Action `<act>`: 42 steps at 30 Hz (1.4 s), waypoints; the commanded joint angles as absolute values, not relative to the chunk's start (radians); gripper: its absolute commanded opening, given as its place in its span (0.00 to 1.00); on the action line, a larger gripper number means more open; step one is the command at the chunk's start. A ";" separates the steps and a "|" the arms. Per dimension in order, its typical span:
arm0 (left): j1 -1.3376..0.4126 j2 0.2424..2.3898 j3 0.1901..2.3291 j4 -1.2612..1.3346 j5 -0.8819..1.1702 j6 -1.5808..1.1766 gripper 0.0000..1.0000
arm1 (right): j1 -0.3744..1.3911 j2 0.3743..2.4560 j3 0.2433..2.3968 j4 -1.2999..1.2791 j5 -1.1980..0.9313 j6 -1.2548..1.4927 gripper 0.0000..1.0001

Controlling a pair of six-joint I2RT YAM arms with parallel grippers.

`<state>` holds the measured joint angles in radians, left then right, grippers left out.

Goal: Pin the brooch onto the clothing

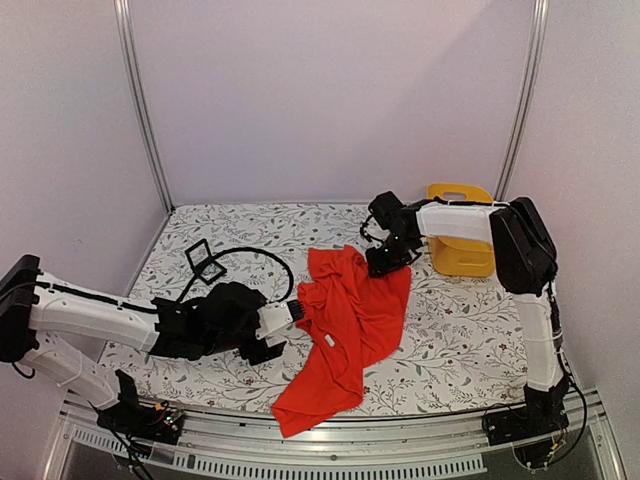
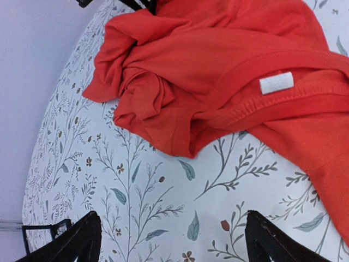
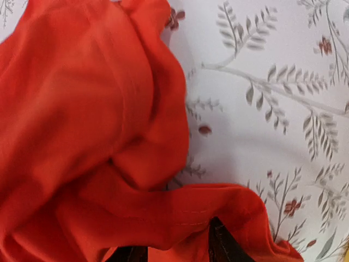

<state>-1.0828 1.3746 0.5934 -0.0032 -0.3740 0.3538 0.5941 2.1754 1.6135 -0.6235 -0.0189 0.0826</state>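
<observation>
The clothing, a red-orange T-shirt, lies crumpled in the middle of the flowered table. In the left wrist view the clothing shows its neck seam and a white label. My left gripper sits low at the shirt's left edge. There the left gripper is open over bare tablecloth, just short of the fabric. My right gripper is down on the shirt's upper right corner. In its own view the right gripper has a fold of the clothing hem between its half-narrowed fingers, tips hidden under cloth. The brooch is out of view.
A small black square box lies at the back left with a black cable curving past it. A yellow basket stands at the back right, behind the right arm. Walls close off the table's far and side edges.
</observation>
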 commanded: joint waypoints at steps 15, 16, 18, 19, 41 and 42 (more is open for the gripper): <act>-0.866 1.167 0.583 0.231 -0.528 0.222 1.00 | 0.654 2.221 2.014 -0.639 0.028 -0.098 0.55; -0.850 1.171 0.592 0.225 -0.528 0.214 1.00 | 0.687 2.182 1.910 -0.636 0.020 -0.096 0.56; -0.830 1.175 0.607 0.210 -0.528 0.190 1.00 | 0.756 2.093 1.772 -0.637 0.028 -0.075 0.57; -0.824 1.173 0.610 0.205 -0.527 0.181 1.00 | 0.793 2.058 1.714 -0.635 0.029 -0.059 0.58; -0.812 1.156 0.619 0.175 -0.538 0.167 1.00 | 0.967 1.849 1.165 -0.784 0.089 0.260 0.00; -0.812 1.158 0.620 0.175 -0.540 0.167 1.00 | 0.919 1.816 1.123 -0.796 0.099 0.289 0.00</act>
<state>-0.8261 1.1706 0.6041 0.1741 -0.5274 0.1711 1.0218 1.9476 1.2785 -0.6445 0.0048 0.1921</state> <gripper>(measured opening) 0.996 0.018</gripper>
